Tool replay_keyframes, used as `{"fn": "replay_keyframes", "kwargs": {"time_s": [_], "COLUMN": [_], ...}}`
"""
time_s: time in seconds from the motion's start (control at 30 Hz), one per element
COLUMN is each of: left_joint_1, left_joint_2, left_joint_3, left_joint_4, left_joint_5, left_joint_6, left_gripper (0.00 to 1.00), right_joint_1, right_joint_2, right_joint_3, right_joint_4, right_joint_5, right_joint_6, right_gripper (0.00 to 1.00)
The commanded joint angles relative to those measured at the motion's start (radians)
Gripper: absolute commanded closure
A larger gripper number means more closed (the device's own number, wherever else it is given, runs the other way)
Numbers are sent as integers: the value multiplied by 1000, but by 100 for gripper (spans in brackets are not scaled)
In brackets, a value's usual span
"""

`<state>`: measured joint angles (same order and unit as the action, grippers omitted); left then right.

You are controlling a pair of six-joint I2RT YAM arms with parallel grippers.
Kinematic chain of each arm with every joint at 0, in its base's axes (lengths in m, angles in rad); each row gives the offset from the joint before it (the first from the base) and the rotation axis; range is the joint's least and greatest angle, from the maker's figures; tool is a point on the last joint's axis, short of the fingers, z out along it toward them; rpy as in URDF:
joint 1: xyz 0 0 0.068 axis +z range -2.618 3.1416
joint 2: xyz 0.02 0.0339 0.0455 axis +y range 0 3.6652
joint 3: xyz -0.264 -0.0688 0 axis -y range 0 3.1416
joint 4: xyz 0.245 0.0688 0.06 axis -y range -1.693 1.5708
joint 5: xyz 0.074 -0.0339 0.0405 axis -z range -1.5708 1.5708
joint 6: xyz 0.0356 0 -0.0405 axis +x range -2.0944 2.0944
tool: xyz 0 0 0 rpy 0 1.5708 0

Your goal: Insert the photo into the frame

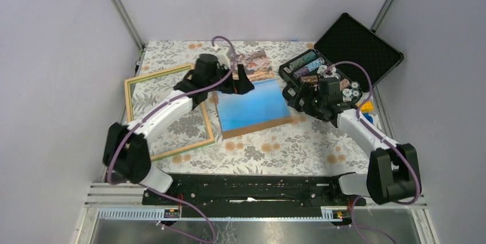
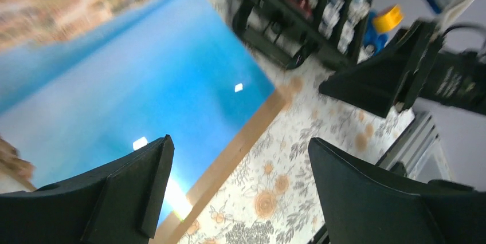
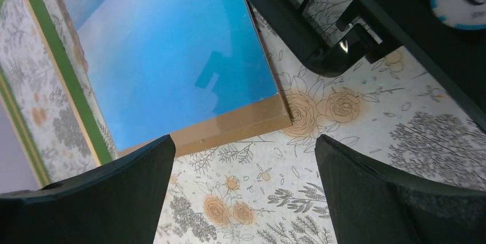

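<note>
One photo (image 1: 252, 101) atop brown panel (image 1: 258, 126), frame (image 1: 157, 74) beside, left pincer (image 1: 236, 86) spread

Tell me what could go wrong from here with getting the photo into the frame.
1. The photo lies flat on a brown backing panel; the open left fingers might lift both or crease the print.
2. The open right fingers hang close beside the chip case; a swing may knock it.
3. The frame lies left of the photo under the left arm, which may nudge it.
</note>
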<state>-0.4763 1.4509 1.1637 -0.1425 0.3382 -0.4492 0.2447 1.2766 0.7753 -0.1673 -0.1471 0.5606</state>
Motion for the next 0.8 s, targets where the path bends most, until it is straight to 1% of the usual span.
{"fn": "replay_keyframes", "kwargs": {"time_s": [0.0, 0.1, 0.17, 0.3, 0.37, 0.43, 0.5, 0.67, 0.77], "left_joint_1": [-38, -42, -41, -35, -26, -16, -10, 8, 28], "left_joint_2": [124, 194, 232, 281, 292, 289, 292, 333, 329], "left_joint_3": [62, 74, 83, 71, 45, 3, -25, -24, -61], "left_joint_4": [-98, -130, -147, -145, -115, -43, 2, 4, 40], "left_joint_5": [-17, -9, -2, 0, 17, 51, 72, 91, 94], "left_joint_6": [-18, -46, -53, -96, -135, -184, -219, -259, -302], "left_gripper": [6, 5, 5, 5, 5, 5, 5, 5, 4], "right_joint_1": [-58, -87, -110, -133, -134, -134, -134, -134, -134], "right_joint_2": [101, 173, 224, 297, 316, 320, 323, 350, 375], "right_joint_3": [26, 44, 49, 46, 44, 36, 31, 31, 35], "right_joint_4": [87, 88, 93, 138, 153, 158, 197, 225, 247], "right_joint_5": [-224, -252, -284, -338, -348, -356, -363, -379, -398], "right_joint_6": [1, -31, -46, -52, -53, -53, -50, -41, -35], "right_gripper": [0, 2, 6, 10, 11, 13, 15, 15, 17]}}
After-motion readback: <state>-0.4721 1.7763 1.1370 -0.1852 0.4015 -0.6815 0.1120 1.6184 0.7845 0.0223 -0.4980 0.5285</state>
